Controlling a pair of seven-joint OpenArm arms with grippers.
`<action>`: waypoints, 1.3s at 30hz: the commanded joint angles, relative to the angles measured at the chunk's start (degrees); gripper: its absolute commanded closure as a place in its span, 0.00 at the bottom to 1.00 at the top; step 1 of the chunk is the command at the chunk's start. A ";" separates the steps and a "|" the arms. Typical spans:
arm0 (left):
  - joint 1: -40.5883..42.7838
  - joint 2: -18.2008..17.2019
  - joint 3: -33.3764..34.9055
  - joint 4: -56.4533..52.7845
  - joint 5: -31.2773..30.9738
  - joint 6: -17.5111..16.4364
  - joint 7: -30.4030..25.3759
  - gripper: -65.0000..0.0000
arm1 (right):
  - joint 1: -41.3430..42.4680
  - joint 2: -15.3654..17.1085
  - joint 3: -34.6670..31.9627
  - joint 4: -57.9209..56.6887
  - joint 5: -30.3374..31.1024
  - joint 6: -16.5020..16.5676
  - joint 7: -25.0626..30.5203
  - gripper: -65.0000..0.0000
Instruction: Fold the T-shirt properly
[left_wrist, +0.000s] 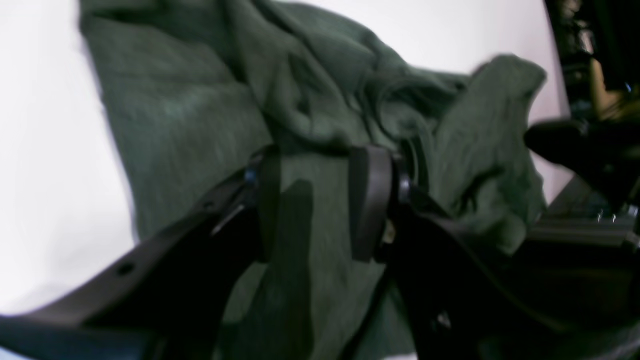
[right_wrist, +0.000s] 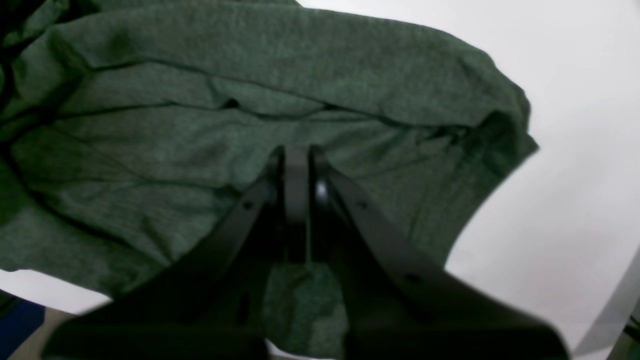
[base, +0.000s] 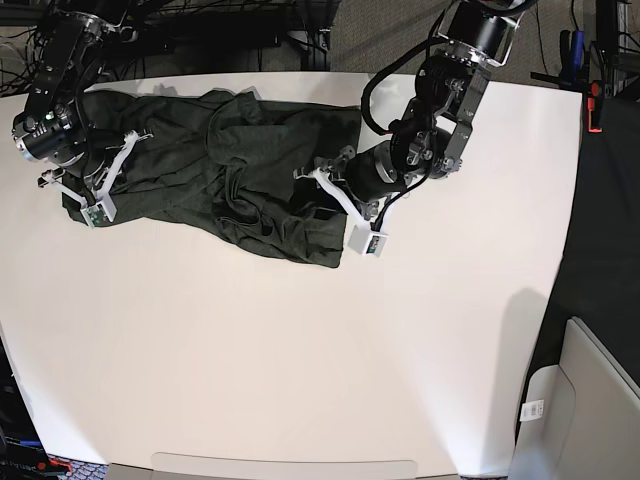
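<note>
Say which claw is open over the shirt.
The left claw: its jaws stand apart above the T-shirt. The right claw is pressed shut.

The T-shirt (right_wrist: 300, 100) runs off the right wrist view's left edge — left wrist view blurred throughout.

Two black jointed metal arms (base: 445, 90) trail black cables; each black claw (left_wrist: 320, 200) has flat screwed fingers and white brackets.
</note>
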 joint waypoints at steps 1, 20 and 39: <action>-0.95 0.73 0.05 0.69 -0.83 -0.78 -1.17 0.65 | 0.38 0.76 0.27 0.86 0.29 0.10 0.44 1.00; -3.85 3.90 -0.04 -5.56 -0.83 -0.78 -4.60 0.65 | 0.38 0.76 0.36 1.03 0.29 0.10 0.44 1.00; -7.89 11.19 4.27 -7.58 -0.83 -0.78 -8.38 0.92 | -0.14 0.76 5.90 1.03 0.38 0.10 0.36 1.00</action>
